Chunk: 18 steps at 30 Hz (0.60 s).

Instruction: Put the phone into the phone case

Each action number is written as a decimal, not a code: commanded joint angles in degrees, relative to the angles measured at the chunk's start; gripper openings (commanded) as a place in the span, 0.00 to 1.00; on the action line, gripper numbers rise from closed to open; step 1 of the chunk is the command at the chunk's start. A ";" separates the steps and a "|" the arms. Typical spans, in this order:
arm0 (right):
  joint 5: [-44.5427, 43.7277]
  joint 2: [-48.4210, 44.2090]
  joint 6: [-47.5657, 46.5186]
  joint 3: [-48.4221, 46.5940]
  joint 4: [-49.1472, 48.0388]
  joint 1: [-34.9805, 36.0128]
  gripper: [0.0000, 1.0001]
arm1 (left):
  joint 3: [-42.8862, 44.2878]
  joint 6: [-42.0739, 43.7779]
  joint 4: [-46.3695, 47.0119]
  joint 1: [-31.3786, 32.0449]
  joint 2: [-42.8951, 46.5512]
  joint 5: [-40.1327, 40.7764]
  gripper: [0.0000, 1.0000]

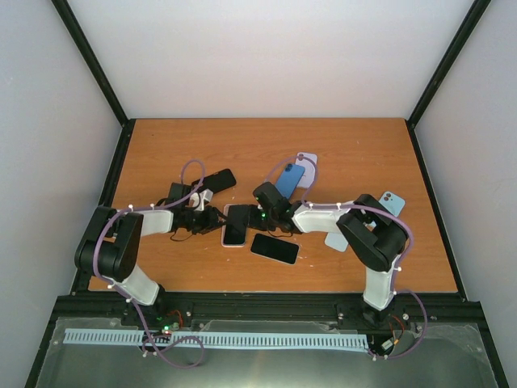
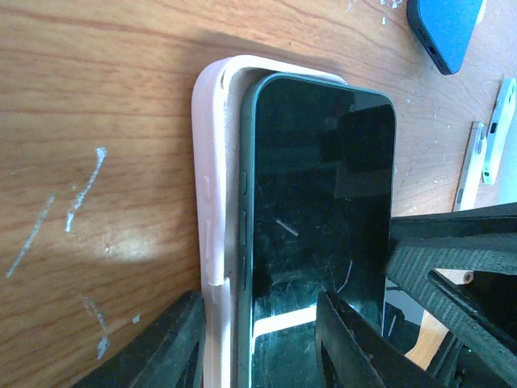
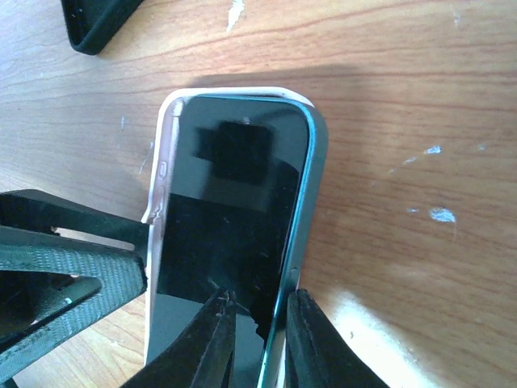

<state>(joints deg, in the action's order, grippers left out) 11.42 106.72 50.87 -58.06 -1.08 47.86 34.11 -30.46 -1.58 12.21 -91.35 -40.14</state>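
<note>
Seating is the step I have in hand. The phone (image 2: 323, 202) lies screen up in the pale phone case (image 2: 212, 162), mid-table between my two arms, but it is not fully home. The left wrist camera shows a gap along one long side, with the case's inner floor visible between its wall and the phone's dark green edge. That wall bows outward near the button cut-outs. In the right wrist camera the opposite long edge shows teal and seems to ride on the case lip rather than inside it, though I cannot be sure.

The left gripper (image 2: 257, 315) straddles the bowed wall and the phone's edge, with one finger outside the case and the other over the screen. I cannot tell whether it is pinching them or only bracketing them. The right gripper (image 3: 262, 307) has its jaws narrowed onto the far edge, one fingertip on the glass and one against the side, so I read that as a grip on the phone.

Next, I judge, the raised edge must be pressed down past the lip while the left side steadies the case and draws its wall over the phone. A sideways push could slide both across the wooden table (image 1: 363, 153) toward the spare black phone (image 1: 275, 248) just beside them.
</note>
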 commanded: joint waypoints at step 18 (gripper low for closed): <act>3.64 2.94 3.02 -2.08 -6.25 1.07 0.19 | -2.27 -3.28 6.44 1.74 0.60 -6.78 0.28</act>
<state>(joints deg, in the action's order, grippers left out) 12.10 108.25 52.18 -58.48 -2.39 47.83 32.16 -32.16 1.69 12.01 -91.35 -41.50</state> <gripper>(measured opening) 0.187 0.285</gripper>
